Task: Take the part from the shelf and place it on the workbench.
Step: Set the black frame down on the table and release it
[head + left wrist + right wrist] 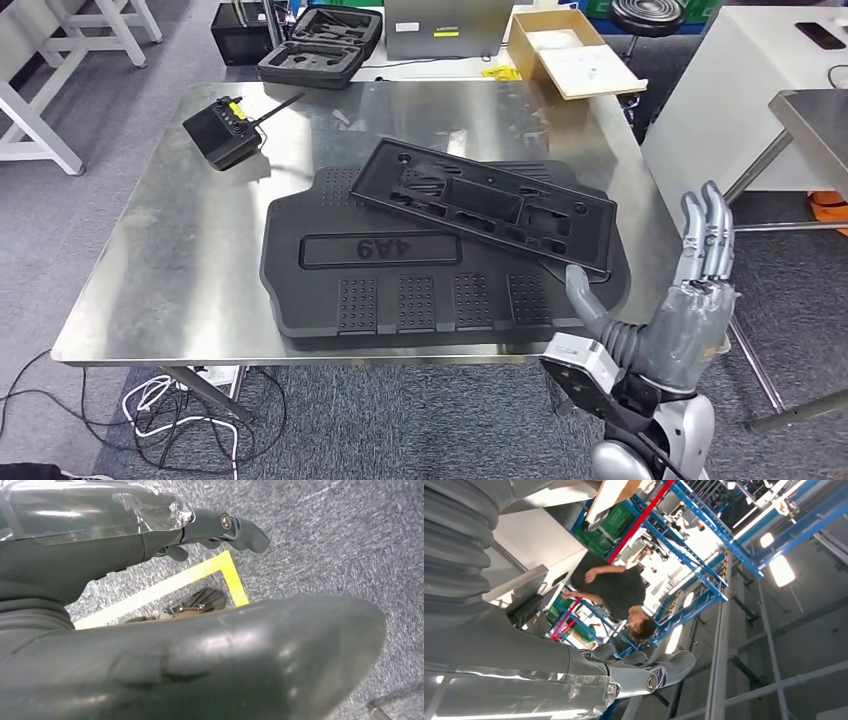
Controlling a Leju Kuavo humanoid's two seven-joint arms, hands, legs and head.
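The flat black part (pixel 482 200) is lying tilted across a large black mat (pixel 400 280) on the steel tabletop (pixel 150 260). The right robot hand (pixel 680 300) is hovering beside the tabletop's corner, fingers straight and released, grasping nothing. The left robot hand (pixel 220 527) is hanging over grey carpet, empty.

Bare steel (pixel 170 250) left of black parts (pixel 440 255)

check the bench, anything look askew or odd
The flat black part lies crooked across the big ribbed black mat, one corner overhanging the mat's right edge. Nothing looks spilled or broken. The right hand is raised, holding nothing.
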